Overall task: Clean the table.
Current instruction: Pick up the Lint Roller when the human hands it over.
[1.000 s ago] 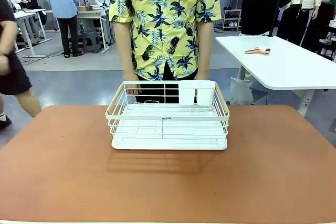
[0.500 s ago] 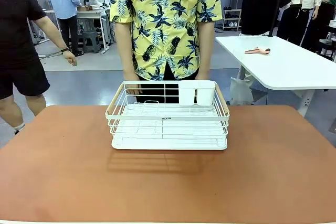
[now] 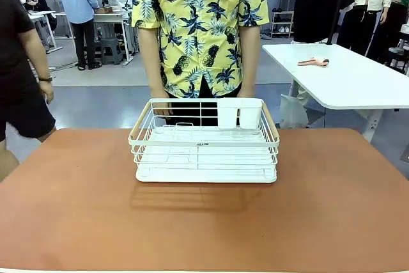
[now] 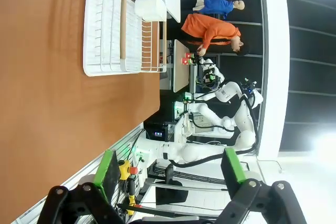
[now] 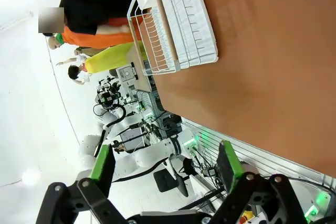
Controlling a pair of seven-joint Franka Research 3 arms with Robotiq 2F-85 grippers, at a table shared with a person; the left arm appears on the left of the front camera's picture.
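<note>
Surface: desk (image 3: 77,222) stayed bare around rack (image 3: 204,148); cleaning unstarted
Claws: left claw (image 4: 169,167), right claw (image 5: 165,163) gaped empty
Left of rack: passer-by (image 3: 19,62) shifted

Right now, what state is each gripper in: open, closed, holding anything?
Left gripper: open, holding nothing.
Right gripper: open, holding nothing.

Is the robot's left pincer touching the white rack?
Apart. The left wrist view shows a wide stretch of bare table between the left pincer and the white rack.
</note>
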